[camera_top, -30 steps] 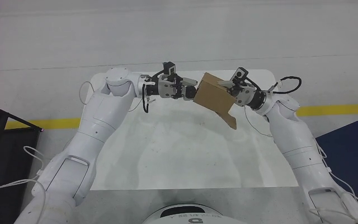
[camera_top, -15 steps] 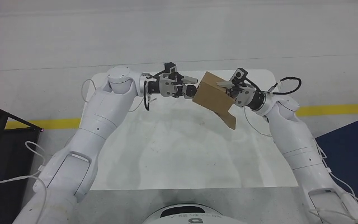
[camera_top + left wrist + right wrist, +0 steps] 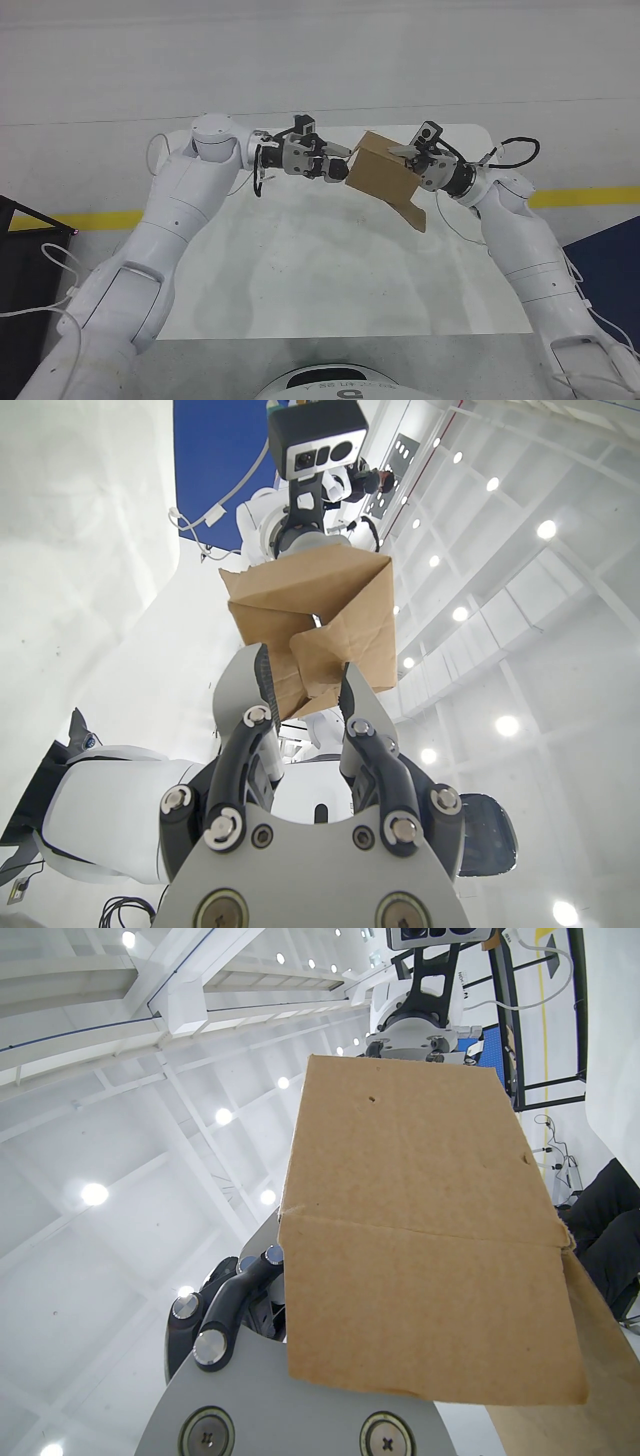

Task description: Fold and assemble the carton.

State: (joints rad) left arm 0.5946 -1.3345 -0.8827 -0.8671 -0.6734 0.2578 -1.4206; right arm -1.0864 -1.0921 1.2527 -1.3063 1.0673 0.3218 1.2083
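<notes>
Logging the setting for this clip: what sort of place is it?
Probably a large industrial hall or robotics test floor: high white ceiling beams with rows of round lights, a yellow line marked on the pale floor, and one white table.

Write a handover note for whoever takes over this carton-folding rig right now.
Left gripper: jaws open, straddling a small end flap of the carton.
Right gripper: shut on the carton's other end, holding it in the air above the table.
Done: carton opened into a box shape; flaps at the left gripper's end partly folded in.
To do: close that end, then fold the long flap hanging at the right gripper's end.
</notes>
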